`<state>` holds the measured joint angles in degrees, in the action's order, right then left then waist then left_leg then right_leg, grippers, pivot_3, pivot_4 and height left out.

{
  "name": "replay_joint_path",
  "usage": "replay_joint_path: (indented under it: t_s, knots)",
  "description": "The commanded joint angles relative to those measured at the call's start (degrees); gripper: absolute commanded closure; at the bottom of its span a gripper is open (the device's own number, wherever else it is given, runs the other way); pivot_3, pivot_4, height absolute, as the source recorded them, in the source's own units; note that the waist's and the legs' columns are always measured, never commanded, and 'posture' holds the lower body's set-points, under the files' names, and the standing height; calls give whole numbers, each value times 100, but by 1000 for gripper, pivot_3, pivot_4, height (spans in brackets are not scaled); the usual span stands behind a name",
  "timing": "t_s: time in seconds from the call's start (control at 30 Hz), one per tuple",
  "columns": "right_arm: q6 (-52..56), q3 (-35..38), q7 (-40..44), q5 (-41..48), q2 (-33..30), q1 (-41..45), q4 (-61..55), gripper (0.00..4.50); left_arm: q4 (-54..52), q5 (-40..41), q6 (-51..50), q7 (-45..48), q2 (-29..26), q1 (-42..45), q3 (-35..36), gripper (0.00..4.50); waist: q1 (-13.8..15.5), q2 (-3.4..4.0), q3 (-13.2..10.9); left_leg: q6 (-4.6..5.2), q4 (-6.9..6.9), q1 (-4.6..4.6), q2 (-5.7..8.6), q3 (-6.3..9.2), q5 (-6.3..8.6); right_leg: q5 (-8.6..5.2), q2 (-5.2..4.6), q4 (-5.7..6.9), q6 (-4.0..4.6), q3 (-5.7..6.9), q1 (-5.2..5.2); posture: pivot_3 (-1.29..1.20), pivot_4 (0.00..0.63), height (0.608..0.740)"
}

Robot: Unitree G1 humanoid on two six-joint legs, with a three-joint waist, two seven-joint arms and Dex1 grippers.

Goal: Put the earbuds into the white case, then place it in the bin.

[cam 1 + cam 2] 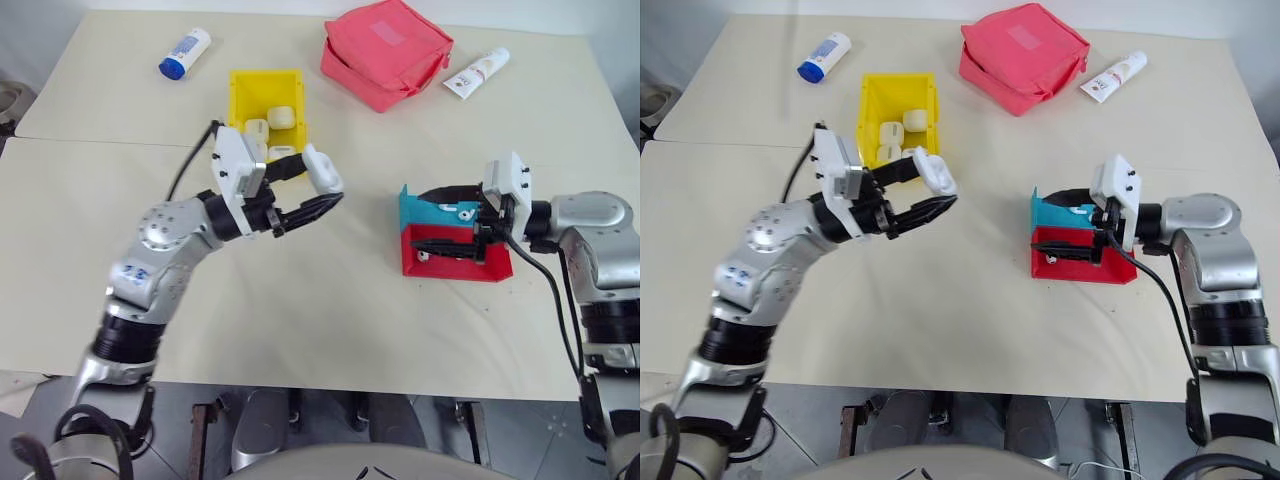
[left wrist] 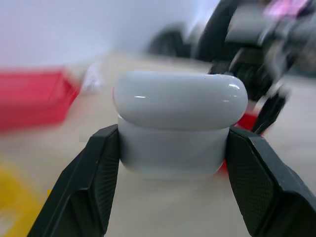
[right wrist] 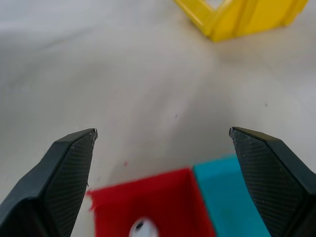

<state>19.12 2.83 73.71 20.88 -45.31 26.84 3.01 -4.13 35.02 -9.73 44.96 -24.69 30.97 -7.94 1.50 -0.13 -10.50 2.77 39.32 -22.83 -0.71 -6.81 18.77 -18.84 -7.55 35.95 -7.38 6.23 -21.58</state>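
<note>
My left gripper hangs above the middle of the table, shut on the white case. In the left wrist view the case sits lid open between the two black fingers. The yellow bin stands just behind it and holds several white cases. My right gripper is open over the blue-and-red tray, fingers wide apart with nothing between them. Small white earbuds lie in the tray; one earbud shows in the red part, just below the open fingers.
A blue-capped white bottle lies at the back left. A pink fabric pouch and a white tube lie at the back right. A seam between two tabletops runs across at the left.
</note>
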Motion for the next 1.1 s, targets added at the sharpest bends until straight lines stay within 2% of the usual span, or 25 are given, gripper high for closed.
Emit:
replay_joint_path:
  t_s: [0.03, 0.23, 0.37, 0.43, 0.57, 0.6, 0.7, 0.83, 0.93, 1.1]
  knots:
    - [324, 489, -328, 172, -369, -370, -845, 0, 324, -138, 673, 821, 307, 169, 0, 1699, -3, 0, 0, 1, 0, -1, 0, -1, 1, 1, -1, 0, -1, 1, -1, 0, 150, 740]
    - [1304, 1164, -941, 393, -901, -1196, -2106, 0, 849, -380, 1328, 1828, 819, 110, -182, 1699, -8, 0, 0, 3, 1, -3, -4, 2, 0, 1, -1, 0, -1, 7, -1, 0, 150, 740]
    - [2351, 1729, -1135, 684, -1417, -1874, -3174, 0, 1233, -541, 1712, 2571, 989, -25, -399, 1699, -3, 4, 2, 4, 1, -4, -4, 7, 0, 1, -2, -1, -1, 8, 0, 0, 150, 740]
    - [2912, 1922, -1236, 991, -1560, -2018, -3440, 0, 1315, -597, 1749, 2666, 1084, -63, -432, 1699, -8, 2, 1, 7, 3, -4, -4, 10, 2, 1, -4, -3, -1, 8, 2, 0, 150, 740]
    - [3258, 1967, -1340, 898, -1956, -2375, -3769, 0, 1397, -669, 1783, 2719, 1284, -74, -426, 1699, -7, 2, 1, 11, 15, -9, -6, 19, 3, 1, -8, -4, -2, 11, 7, 0, 150, 740]
    - [3246, 1980, -1311, 871, -2039, -2481, -3821, 0, 1382, -672, 1761, 2711, 1342, -87, -434, 1699, -5, 2, 1, 11, 15, -9, -5, 20, 4, 1, -9, -4, -2, 11, 7, 0, 150, 740]
    - [3131, 1904, -1313, 807, -2213, -2570, -3860, 557, 1335, -707, 1732, 2682, 1435, -127, -431, 1699, -7, 2, 1, 14, 23, -16, -4, 28, 5, 1, -10, -5, -2, 20, 9, 0, 150, 740]
    - [2827, 1746, -1169, 492, -2590, -2777, -3752, 557, 1265, -741, 1714, 2672, 1481, -182, -429, 1699, -10, 2, 2, 15, 24, -17, -4, 31, 6, 2, -10, -5, -3, 24, 9, 0, 150, 740]
    - [2616, 1581, -1182, 303, -2739, -2733, -3576, 1075, 1207, -746, 1729, 2678, 1499, -255, -416, 1699, -13, 2, 1, 15, 27, -20, -3, 34, 6, 2, -11, -6, -3, 27, 11, 0, 150, 740]
    - [2293, 1465, -1019, 40, -2940, -2798, -3405, 1075, 1144, -747, 1729, 2683, 1505, -322, -409, 1699, -11, 2, 1, 15, 30, -25, -3, 41, 6, 2, -11, -6, -3, 35, 12, 0, 150, 740]
